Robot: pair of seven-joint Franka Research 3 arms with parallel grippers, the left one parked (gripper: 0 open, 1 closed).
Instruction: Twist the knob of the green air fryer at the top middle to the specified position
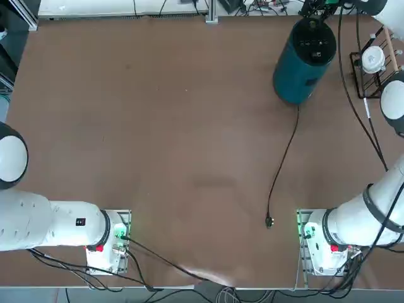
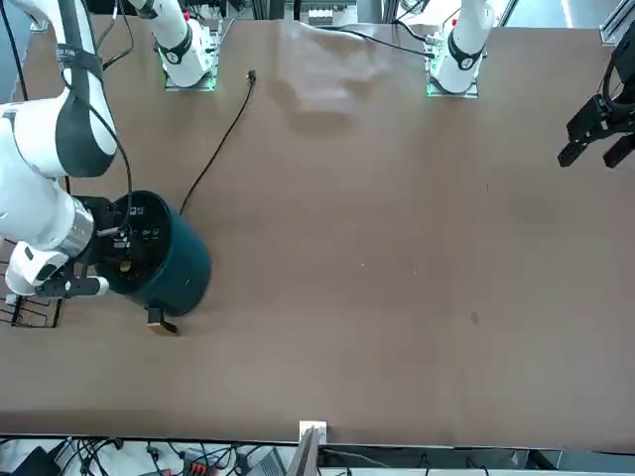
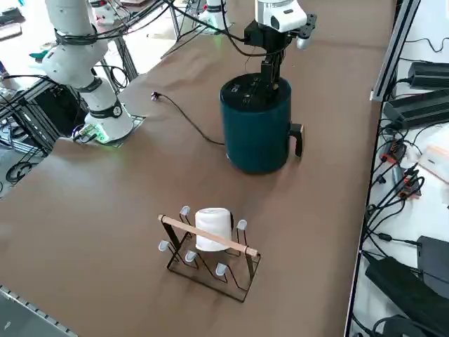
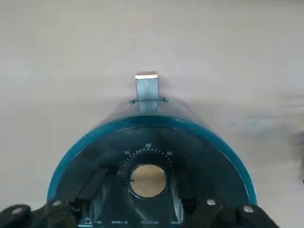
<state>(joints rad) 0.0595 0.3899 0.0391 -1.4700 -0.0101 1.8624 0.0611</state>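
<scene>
The green air fryer point(image 1: 297, 69) stands upright at the far right of the table, a dark teal cylinder point(image 3: 258, 137) with a black control panel point(image 1: 314, 41) on top. Its small tan-gold knob point(image 4: 148, 179) sits inside a ring of white markings, and also shows in the front view point(image 2: 125, 266). My right gripper point(image 4: 145, 195) hangs straight down over the panel point(image 3: 270, 78). It is open, one black finger standing on each side of the knob with a little space showing. From overhead the knob is hidden under the gripper point(image 1: 319, 16).
The fryer's handle point(image 4: 146, 88) sticks out on the far side. Its thin black cord point(image 1: 284, 158) trails to a loose plug point(image 1: 269, 221) near my right base. A black wire rack point(image 3: 210, 246) holding a white round object stands right of the fryer.
</scene>
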